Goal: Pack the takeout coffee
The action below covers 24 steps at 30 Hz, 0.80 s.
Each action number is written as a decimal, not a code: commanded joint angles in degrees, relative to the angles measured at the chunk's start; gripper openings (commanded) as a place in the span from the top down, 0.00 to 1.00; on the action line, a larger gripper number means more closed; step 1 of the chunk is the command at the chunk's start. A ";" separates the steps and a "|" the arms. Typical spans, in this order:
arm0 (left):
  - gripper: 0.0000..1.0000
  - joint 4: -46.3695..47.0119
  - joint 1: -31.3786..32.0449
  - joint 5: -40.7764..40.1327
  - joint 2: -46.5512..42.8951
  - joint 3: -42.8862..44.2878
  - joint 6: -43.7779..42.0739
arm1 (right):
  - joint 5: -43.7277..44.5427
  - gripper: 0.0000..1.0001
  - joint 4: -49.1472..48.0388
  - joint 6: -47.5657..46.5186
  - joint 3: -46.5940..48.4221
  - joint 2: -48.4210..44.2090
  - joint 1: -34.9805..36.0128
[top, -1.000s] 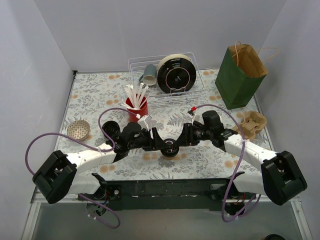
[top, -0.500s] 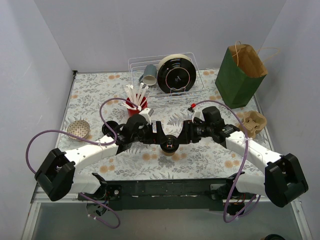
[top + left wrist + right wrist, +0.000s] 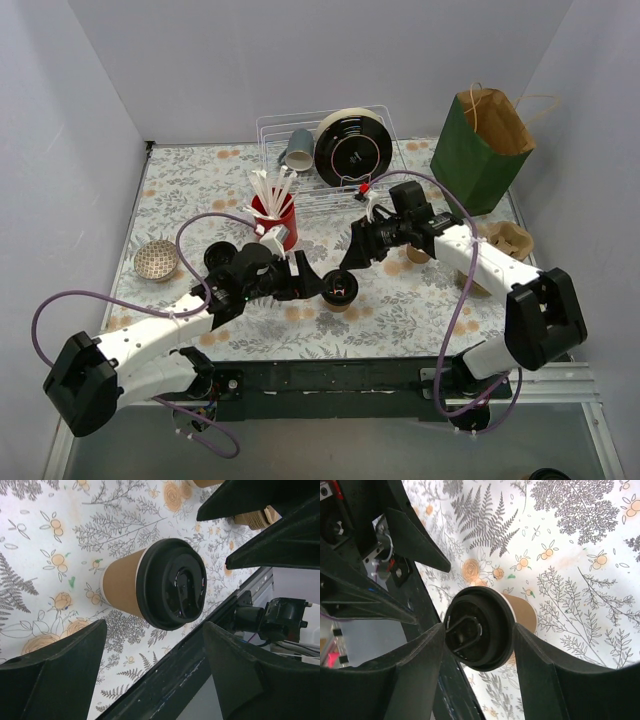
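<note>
The takeout coffee cup (image 3: pixel 340 291), brown paper with a black lid (image 3: pixel 175 583), stands upright on the floral table near the front middle. My left gripper (image 3: pixel 312 284) sits just to its left, open. In the left wrist view the cup (image 3: pixel 125 585) lies beyond the wide-spread fingers (image 3: pixel 60 665), not between them. My right gripper (image 3: pixel 350 260) hovers just behind and above the cup, open. In the right wrist view its fingers (image 3: pixel 540 670) frame the lid (image 3: pixel 477 630). A green paper bag (image 3: pixel 478 152) stands open at the back right.
A second brown cup (image 3: pixel 418 251) and a cardboard cup carrier (image 3: pixel 506 246) sit at the right. A red cup of white straws (image 3: pixel 272 216), a wire rack (image 3: pixel 330 145) with a plate and mug, a mesh strainer (image 3: pixel 157 259) and a loose black lid (image 3: pixel 220 255) are also on the table.
My left gripper has opened wide and drawn slightly back from the cup. My right arm has swung its elbow toward the back, with its gripper now behind the cup. The cup stayed put.
</note>
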State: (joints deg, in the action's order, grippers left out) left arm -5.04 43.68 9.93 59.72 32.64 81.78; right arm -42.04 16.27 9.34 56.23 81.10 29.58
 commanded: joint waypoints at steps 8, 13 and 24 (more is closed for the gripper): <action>0.22 7.94 0.09 2.37 2.59 -5.31 6.47 | -7.87 0.33 7.55 -12.50 5.30 10.91 -0.49; 0.24 8.64 0.09 0.97 4.69 -4.87 5.41 | -7.53 0.40 5.62 -11.64 2.75 12.06 -0.49; 0.37 5.30 0.18 -6.15 14.80 -0.91 2.95 | -2.00 0.65 -10.79 2.42 -11.83 4.16 -0.40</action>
State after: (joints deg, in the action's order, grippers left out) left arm 3.51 44.07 12.40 70.39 31.31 87.02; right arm -46.46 11.18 5.10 50.83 87.61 27.51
